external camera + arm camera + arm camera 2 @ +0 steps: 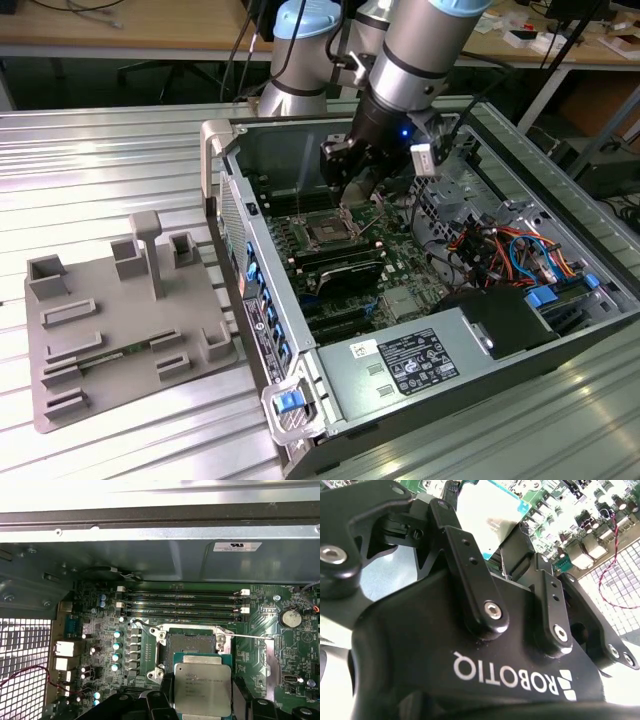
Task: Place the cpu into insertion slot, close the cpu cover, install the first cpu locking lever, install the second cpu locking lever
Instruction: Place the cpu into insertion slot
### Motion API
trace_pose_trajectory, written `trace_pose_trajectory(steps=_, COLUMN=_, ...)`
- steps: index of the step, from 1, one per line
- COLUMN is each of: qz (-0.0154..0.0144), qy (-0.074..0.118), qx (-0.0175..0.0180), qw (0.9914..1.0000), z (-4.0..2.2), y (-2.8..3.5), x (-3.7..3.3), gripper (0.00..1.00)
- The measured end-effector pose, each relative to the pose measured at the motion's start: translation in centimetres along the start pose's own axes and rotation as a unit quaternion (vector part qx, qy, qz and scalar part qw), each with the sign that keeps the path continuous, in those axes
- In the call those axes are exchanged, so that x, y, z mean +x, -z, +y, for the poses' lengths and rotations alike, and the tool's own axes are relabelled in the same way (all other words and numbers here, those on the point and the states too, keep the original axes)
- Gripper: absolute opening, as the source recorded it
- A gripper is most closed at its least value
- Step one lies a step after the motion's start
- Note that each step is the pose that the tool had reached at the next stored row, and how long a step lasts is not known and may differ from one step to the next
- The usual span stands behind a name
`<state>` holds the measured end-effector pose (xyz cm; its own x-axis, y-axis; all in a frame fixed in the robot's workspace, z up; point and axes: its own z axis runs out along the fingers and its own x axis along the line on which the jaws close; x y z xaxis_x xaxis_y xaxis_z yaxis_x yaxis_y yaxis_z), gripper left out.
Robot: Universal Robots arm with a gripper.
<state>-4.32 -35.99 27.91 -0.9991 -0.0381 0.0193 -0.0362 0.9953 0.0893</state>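
My pincer (203, 700) clamps the chip (202, 682) by two opposite edges (metal lid up), level and squared to the socket (192, 642), overlapping its edge.

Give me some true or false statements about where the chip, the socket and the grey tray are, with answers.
1. The flat square chip with the silvery-grey metal top is gripped in the black hand. True.
2. The chip already sits in the dark square socket with the silver rim. False: the socket is empty, the chip held near it.
3. Long black memory slots lie between the socket and the grey metal computer case wall. True.
4. The grey plastic fixture tray sits inside the computer case. False: it lies outside, on the ribbed metal table.
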Motion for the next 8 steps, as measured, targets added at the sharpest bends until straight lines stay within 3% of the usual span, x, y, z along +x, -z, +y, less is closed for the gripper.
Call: trace_pose_trajectory(steps=8, qz=0.0, qy=0.0, qx=0.0, qw=1.0, z=-0.02, y=-0.23, x=0.04, gripper=0.55)
